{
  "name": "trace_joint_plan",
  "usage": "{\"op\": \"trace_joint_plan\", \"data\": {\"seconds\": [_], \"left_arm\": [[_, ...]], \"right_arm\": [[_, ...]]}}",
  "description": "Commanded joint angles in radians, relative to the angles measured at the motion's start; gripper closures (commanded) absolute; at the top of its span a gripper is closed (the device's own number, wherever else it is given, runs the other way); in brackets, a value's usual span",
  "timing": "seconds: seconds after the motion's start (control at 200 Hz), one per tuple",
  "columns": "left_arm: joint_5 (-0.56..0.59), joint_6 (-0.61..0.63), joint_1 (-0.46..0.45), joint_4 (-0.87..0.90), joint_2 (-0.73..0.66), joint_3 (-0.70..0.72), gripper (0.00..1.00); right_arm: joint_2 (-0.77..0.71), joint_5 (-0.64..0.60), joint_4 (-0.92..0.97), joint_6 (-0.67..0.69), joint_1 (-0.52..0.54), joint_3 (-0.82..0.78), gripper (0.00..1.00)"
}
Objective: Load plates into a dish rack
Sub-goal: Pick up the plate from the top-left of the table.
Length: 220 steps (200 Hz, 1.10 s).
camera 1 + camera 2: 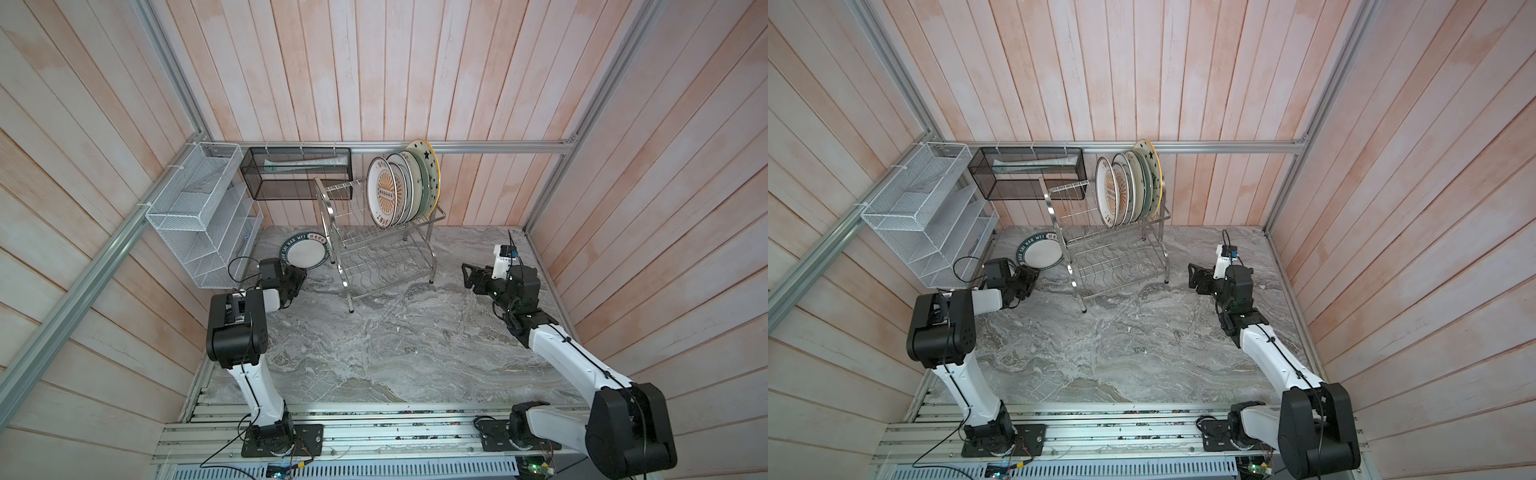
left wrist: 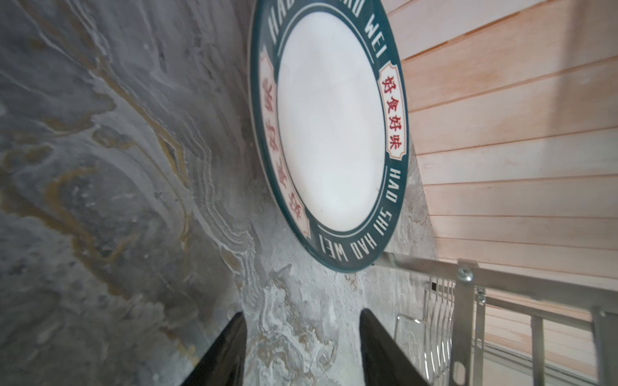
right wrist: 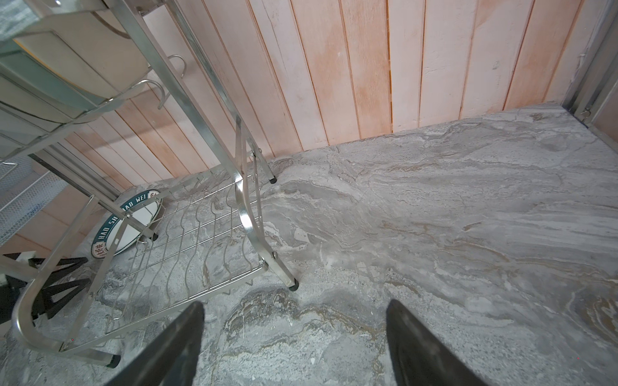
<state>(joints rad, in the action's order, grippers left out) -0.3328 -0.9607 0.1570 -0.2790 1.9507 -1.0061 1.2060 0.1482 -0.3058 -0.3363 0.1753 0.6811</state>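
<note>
White in the middle with a dark green rim, red Chinese signs and the words HAO SHI HAO WEI, one plate (image 1: 303,254) lies flat on the grey marbled desk (image 1: 395,340). It is left of centre in both top views, just beside the left end of the dish rack (image 1: 331,224). Its face looks up; the left pincer (image 2: 302,314) is spread and holds nothing. The other plates (image 1: 384,195) stand on edge in a row at the right end of the rack's top shelf, faces turned left. The right pincer (image 3: 296,304) is spread too, with nothing in it.
</note>
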Motion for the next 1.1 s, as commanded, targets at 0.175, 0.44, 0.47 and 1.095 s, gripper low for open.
{"op": "trace_joint_plan", "data": {"seconds": [0.175, 0.44, 0.47, 1.095], "left_arm": [[0.011, -0.089, 0.008, -0.092, 0.106, -0.054, 0.45], [0.01, -0.108, 0.007, -0.07, 0.179, -0.122, 0.45], [0.011, -0.108, 0.007, -0.064, 0.186, -0.131, 0.46], [0.03, -0.116, 0.009, -0.036, 0.254, -0.209, 0.75]], "right_arm": [[-0.008, 0.005, 0.011, 0.006, -0.003, 0.017, 0.15], [-0.006, -0.001, 0.01, 0.01, -0.003, 0.014, 0.15], [-0.006, -0.001, 0.011, 0.01, -0.003, 0.014, 0.15], [-0.004, 0.001, 0.003, 0.01, -0.003, 0.012, 0.15]]}}
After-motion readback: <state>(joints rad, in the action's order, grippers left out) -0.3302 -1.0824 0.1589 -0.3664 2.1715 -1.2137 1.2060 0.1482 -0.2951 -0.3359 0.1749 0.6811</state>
